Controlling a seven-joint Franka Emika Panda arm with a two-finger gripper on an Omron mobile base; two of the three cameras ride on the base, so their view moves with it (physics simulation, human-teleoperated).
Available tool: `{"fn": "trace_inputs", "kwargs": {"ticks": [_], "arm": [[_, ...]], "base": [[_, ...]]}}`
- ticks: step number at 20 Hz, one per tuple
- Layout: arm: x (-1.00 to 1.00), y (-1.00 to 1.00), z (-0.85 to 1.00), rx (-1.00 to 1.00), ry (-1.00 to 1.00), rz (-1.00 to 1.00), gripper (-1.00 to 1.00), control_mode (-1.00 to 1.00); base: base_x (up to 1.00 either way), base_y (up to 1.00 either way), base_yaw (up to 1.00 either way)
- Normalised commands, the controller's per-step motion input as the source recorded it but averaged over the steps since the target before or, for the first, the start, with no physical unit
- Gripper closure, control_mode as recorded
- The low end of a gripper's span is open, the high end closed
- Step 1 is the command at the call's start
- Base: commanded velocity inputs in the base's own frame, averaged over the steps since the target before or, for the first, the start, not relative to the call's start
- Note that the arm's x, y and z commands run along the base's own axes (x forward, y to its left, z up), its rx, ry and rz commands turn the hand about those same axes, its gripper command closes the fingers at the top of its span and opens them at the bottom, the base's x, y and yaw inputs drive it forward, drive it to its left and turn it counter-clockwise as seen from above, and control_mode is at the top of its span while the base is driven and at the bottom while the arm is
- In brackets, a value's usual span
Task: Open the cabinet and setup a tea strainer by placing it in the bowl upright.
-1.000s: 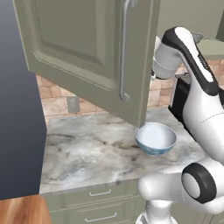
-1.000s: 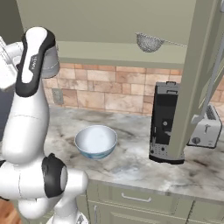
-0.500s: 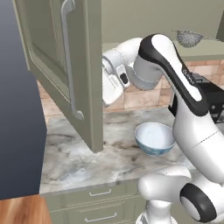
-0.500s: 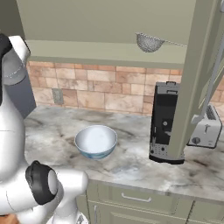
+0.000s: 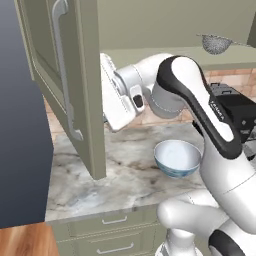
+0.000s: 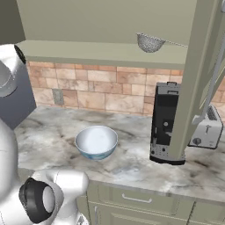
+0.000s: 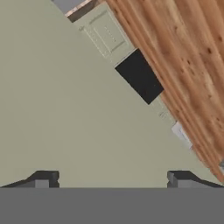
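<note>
The left door (image 5: 82,85) of the olive-green cabinet stands swung wide open, its silver bar handle (image 5: 62,65) facing left. My white hand (image 5: 116,100) is close against the door's inner face. In the hand view my gripper (image 7: 111,178) is open, fingertips (image 7: 43,177) far apart, with nothing between them and the plain green door panel (image 7: 65,109) right ahead. The tea strainer (image 5: 216,44) (image 6: 150,42) rests on the open cabinet shelf (image 6: 105,50). The bowl (image 5: 177,157) (image 6: 96,141), white inside and pale blue outside, sits upright on the marble counter (image 6: 52,136).
A black coffee machine (image 6: 166,121) stands on the counter right of the bowl, with a silver toaster (image 6: 206,129) beyond it. The right cabinet door (image 6: 202,79) hangs open in front of them. A dark tall unit (image 5: 20,150) borders the counter on the left. Drawers (image 5: 115,220) run below.
The left cabinet door has swung further open to the left. My arm has followed it left along its inner side. Bowl and strainer have not moved.
</note>
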Motion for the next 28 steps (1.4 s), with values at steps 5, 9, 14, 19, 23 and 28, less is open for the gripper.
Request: {"fn": "trace_inputs", "kwargs": {"ticks": [5,9,14,19,23,28], "arm": [[0.60,-0.92,-0.52,-0.02,0.02,-0.06,-1.00,-1.00],[0.54,-1.00,-0.59,-0.08,-0.02,-0.01,-1.00,-1.00],[0.31,-0.91,-0.60,-0.27,-0.12,0.00,-1.00,-1.00],[0.31,-0.70,-0.38,-0.47,-0.19,0.01,-1.00,-1.00],[0.16,-0.67,-0.23,-0.53,-0.26,0.03,-1.00,-1.00],[0.08,-0.63,-0.18,-0.50,-0.33,0.12,-1.00,-1.00]], "base": [[0.00,0.00,0.00],[0.00,0.00,0.00],[0.00,0.00,0.00],[0.00,0.00,0.00],[0.00,0.00,0.00],[0.00,0.00,0.00]]}}
